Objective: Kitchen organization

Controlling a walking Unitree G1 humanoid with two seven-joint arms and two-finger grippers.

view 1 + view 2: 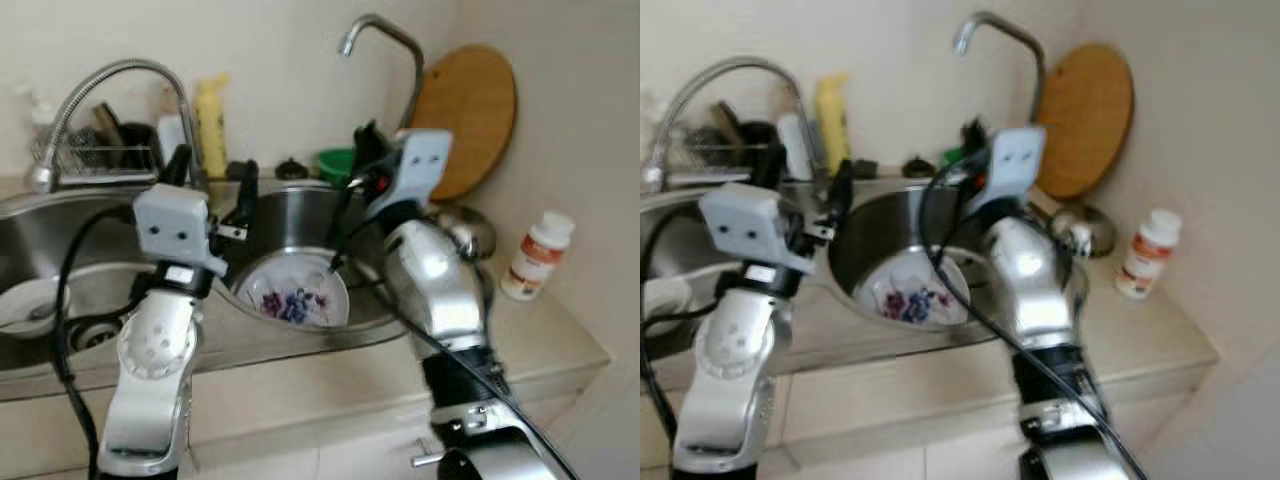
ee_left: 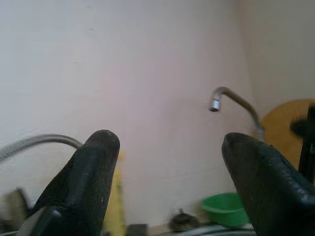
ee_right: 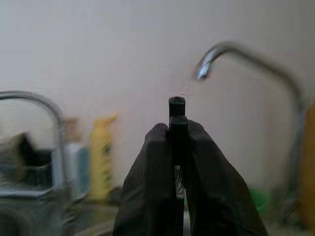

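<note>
My right gripper [image 1: 366, 148] is raised over the right sink basin. It is shut on a thin black handle [image 3: 176, 109] that pokes out between the fingers, with a bit of silver metal below it. What the handle belongs to I cannot tell. My left gripper [image 1: 212, 178] is held up beside it over the divider between the basins, open and holding nothing, its two fingers [image 2: 93, 167] wide apart. Below both, a white plate with a blue and red flower pattern [image 1: 295, 295] lies in the round steel right basin.
A white bowl [image 1: 28, 300] sits in the left sink. At the back stand a wire rack [image 1: 100, 150], a yellow bottle [image 1: 210, 125] and a green bowl [image 1: 335, 160]. A round wooden board [image 1: 470, 110] leans on the wall. A steel lid [image 1: 468, 230] and a pill bottle [image 1: 538, 255] are on the right counter.
</note>
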